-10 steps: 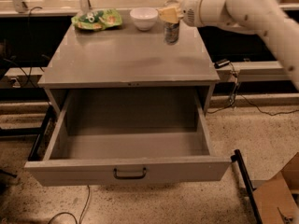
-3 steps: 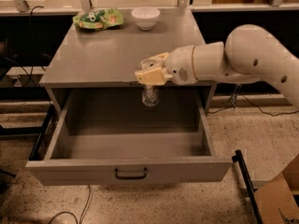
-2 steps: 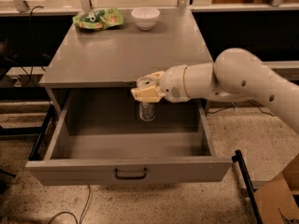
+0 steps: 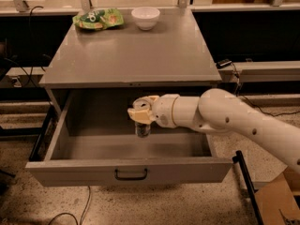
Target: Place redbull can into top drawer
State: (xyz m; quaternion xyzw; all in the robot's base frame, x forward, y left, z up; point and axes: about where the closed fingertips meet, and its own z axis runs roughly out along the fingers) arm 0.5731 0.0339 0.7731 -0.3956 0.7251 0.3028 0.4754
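Note:
The grey top drawer (image 4: 126, 168) of the cabinet stands pulled wide open, its dark bar handle (image 4: 131, 174) at the front centre. My gripper (image 4: 141, 110) reaches in from the right and is shut on the redbull can (image 4: 142, 125), holding it by its top. The can hangs upright inside the drawer, near the middle, its base close to the drawer floor; I cannot tell whether it touches.
On the cabinet top (image 4: 140, 50) a white bowl (image 4: 146, 17) and a green snack bag (image 4: 98, 19) sit at the back. A cardboard box (image 4: 279, 200) and a black frame (image 4: 243, 177) stand on the floor at the right.
The gripper carried the can from the back right of the cabinet top, forward over the front edge, and lowered it down into the open drawer.

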